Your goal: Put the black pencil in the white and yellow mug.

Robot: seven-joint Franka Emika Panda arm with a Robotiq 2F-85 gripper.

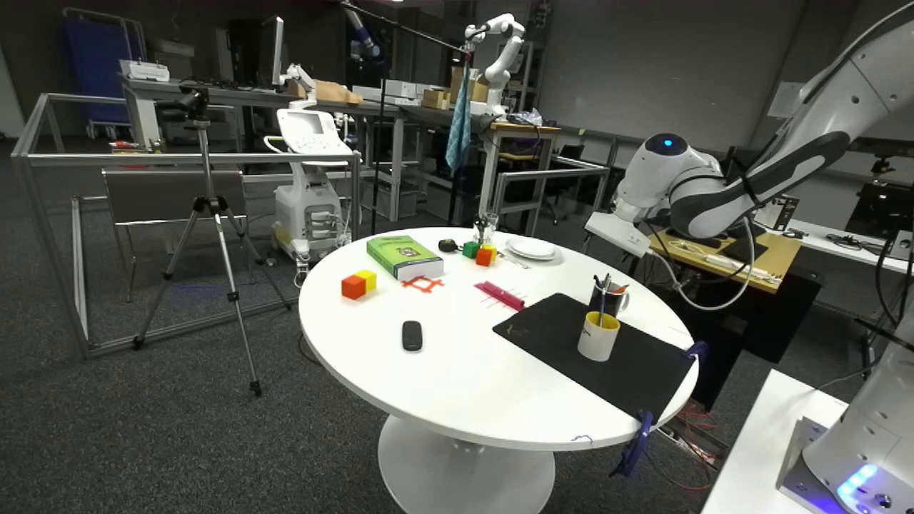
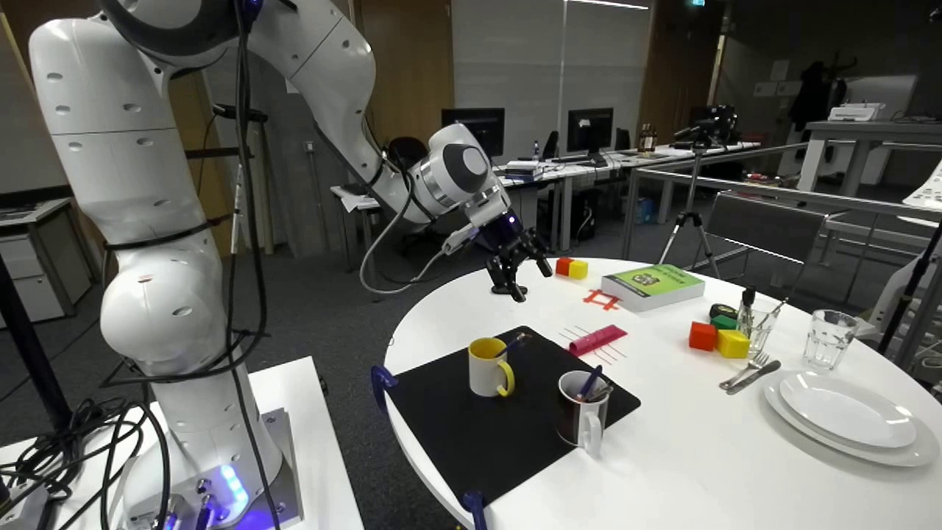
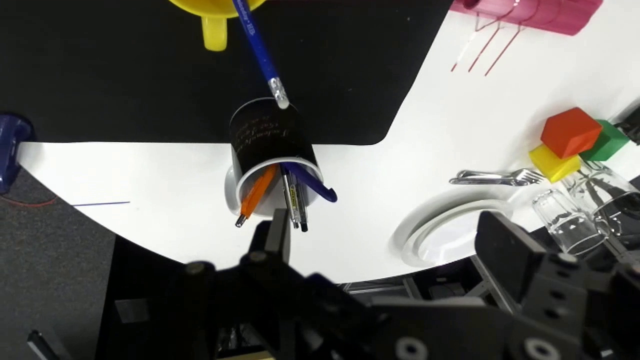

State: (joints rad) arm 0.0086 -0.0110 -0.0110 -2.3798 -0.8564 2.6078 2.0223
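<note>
The white and yellow mug [image 1: 597, 343] stands upright on the black mat [image 2: 456, 419], with a blue pencil leaning in it; in the wrist view only its yellow rim and handle [image 3: 215, 34] show. A black mug [image 3: 270, 132] with a white inside stands at the mat's edge and holds several pens. Among them is a thin black-ended stick [image 3: 302, 207]; I cannot tell for sure that it is the black pencil. My gripper [image 3: 384, 217] is open and empty. In an exterior view the gripper [image 2: 533, 284] hangs above the table, apart from both mugs.
White plates [image 2: 846, 412], a fork and knife [image 2: 751, 373], glasses [image 2: 828, 338] and coloured cubes [image 2: 703, 336] lie on one side. A green book [image 1: 405, 257], a pink object [image 1: 501, 295] and a black remote-like object [image 1: 412, 335] are on the table. Blue clamps [image 1: 635, 442] grip the table's edge.
</note>
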